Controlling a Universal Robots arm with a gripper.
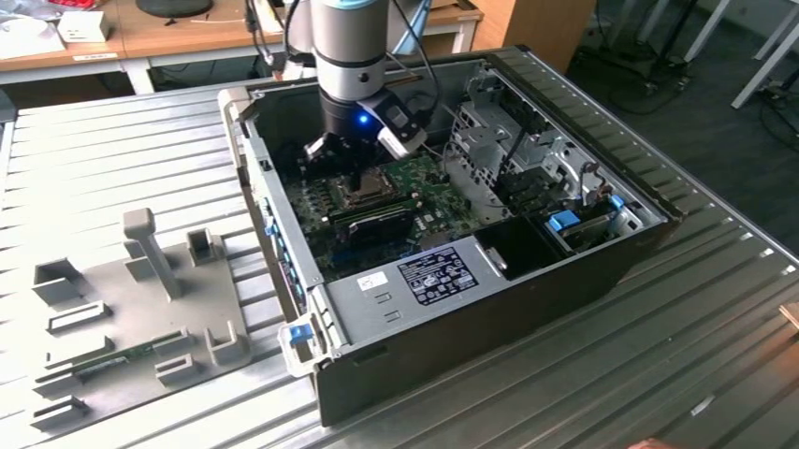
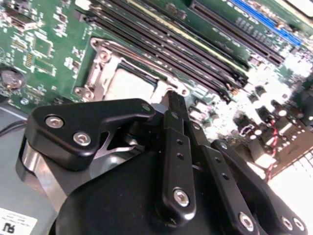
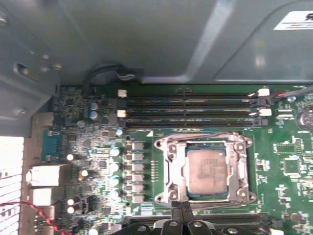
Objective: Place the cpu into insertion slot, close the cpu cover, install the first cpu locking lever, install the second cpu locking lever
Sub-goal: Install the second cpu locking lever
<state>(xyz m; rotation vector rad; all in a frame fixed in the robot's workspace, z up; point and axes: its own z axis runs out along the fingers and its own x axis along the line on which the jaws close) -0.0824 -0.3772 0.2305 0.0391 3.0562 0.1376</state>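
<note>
In the first wrist view the cpu [image 3: 208,171] sits in the insertion slot [image 3: 171,147], under the lowered cpu cover [image 3: 243,169]. The jaws, pressed together, seemingly touch its lower-left edge.

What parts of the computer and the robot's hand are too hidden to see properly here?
- The square silvery insertion slot: in the second wrist view the black gripper covers its near side.
- The grey-brown square cpu: in the exterior view the arm hides part of it, though it is plain in the first wrist view.
- The gripper: in the first wrist view the picture's edge cuts off all but its fingertips.
</note>
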